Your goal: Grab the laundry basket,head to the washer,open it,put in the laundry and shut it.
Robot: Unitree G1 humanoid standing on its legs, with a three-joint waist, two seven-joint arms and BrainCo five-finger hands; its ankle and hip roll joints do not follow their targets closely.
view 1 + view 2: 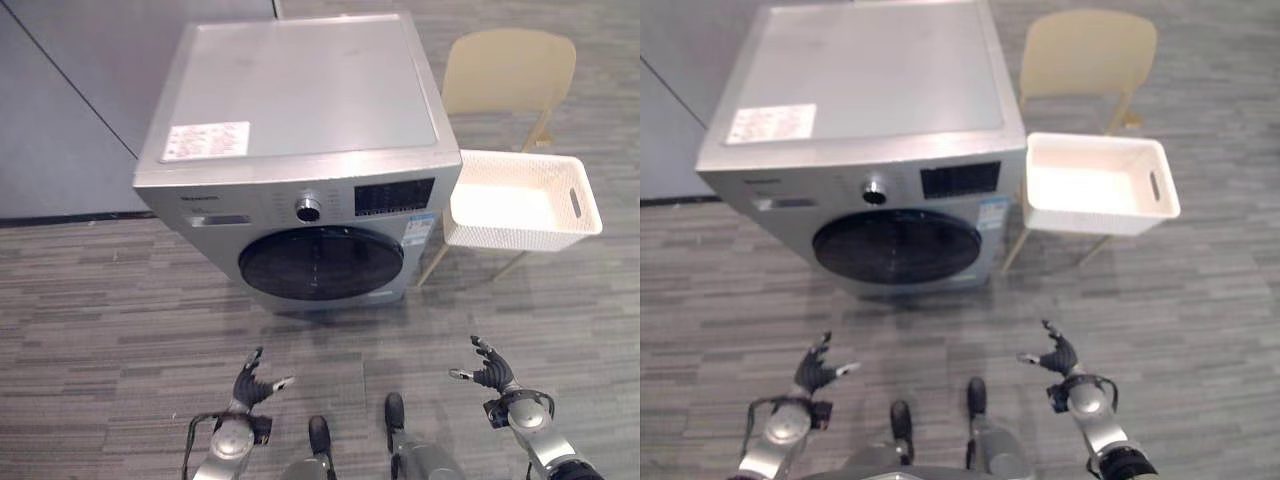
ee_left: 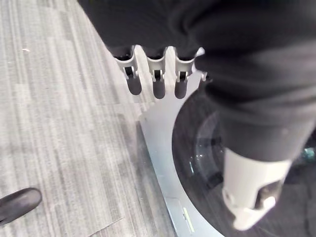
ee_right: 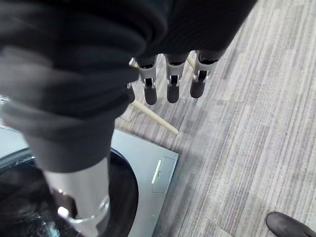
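- Left eye view: laundry basket (image 1: 520,200) on the chair (image 1: 508,70) seat, beside the shut washer (image 1: 300,150).
- Our left hand (image 1: 250,385) and right hand (image 1: 490,370) hang released, holding nothing.
- We should grip both basket rims evenly.

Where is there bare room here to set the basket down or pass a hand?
The washer top is bare apart from a label at its front left corner. Open carpet lies between the washer door and the left hand and right hand, both open and empty. Tightest is the washer's right side, where the white basket sits on the chair.
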